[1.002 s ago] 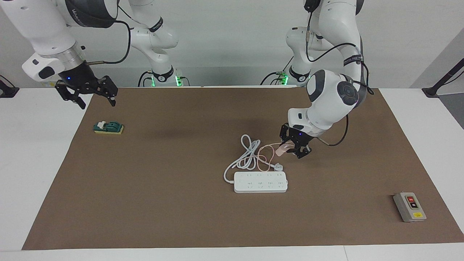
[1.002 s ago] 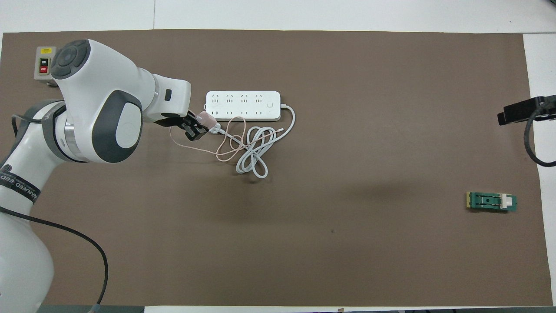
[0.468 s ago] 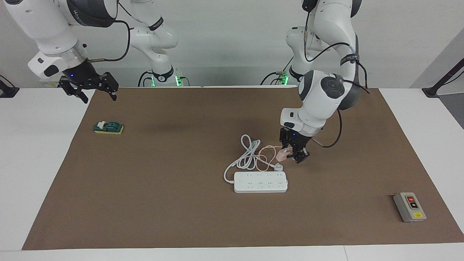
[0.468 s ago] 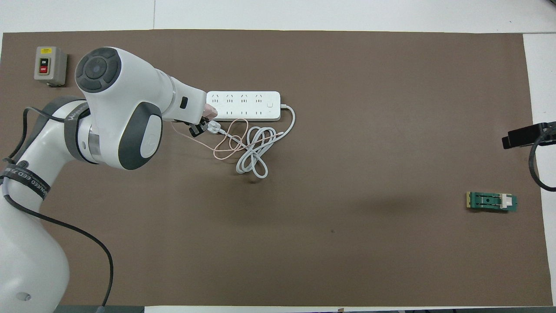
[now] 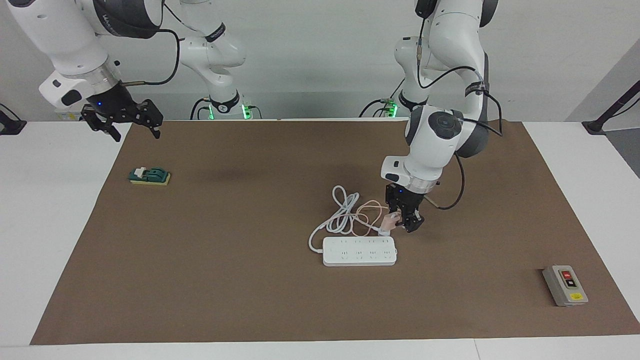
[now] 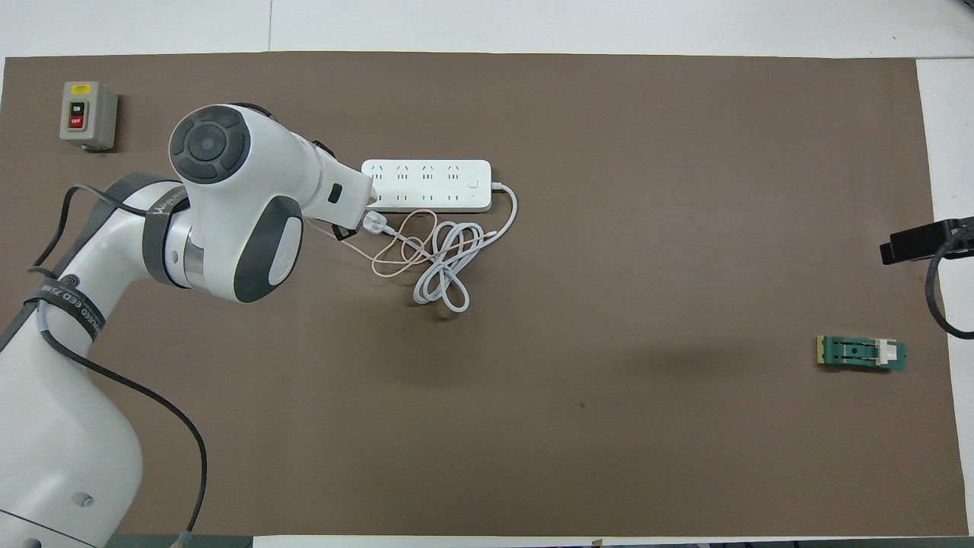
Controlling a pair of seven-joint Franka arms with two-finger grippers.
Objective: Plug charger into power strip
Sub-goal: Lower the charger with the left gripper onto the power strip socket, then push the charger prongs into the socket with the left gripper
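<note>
The white power strip (image 5: 359,251) lies flat mid-table, its outlets facing up, and shows almost whole in the overhead view (image 6: 426,185). My left gripper (image 5: 402,223) is shut on the pale pink charger (image 5: 389,220). It holds the charger low over the mat, beside the strip's end toward the left arm and just above the white plug (image 5: 384,230). The thin pink cable (image 6: 396,247) trails over the coiled white cord (image 6: 445,266). From overhead, the left wrist hides the charger. My right gripper (image 5: 134,131) hangs open over the mat's corner by its base, holding nothing.
A grey box with red and black buttons (image 5: 565,285) sits toward the left arm's end, far from the robots. A small green and white part (image 5: 150,176) lies toward the right arm's end. A brown mat (image 5: 250,300) covers the table.
My left gripper has carried the charger down and toward the power strip, its wrist turning more upright. The right gripper moved sideways and down a little, then stayed still.
</note>
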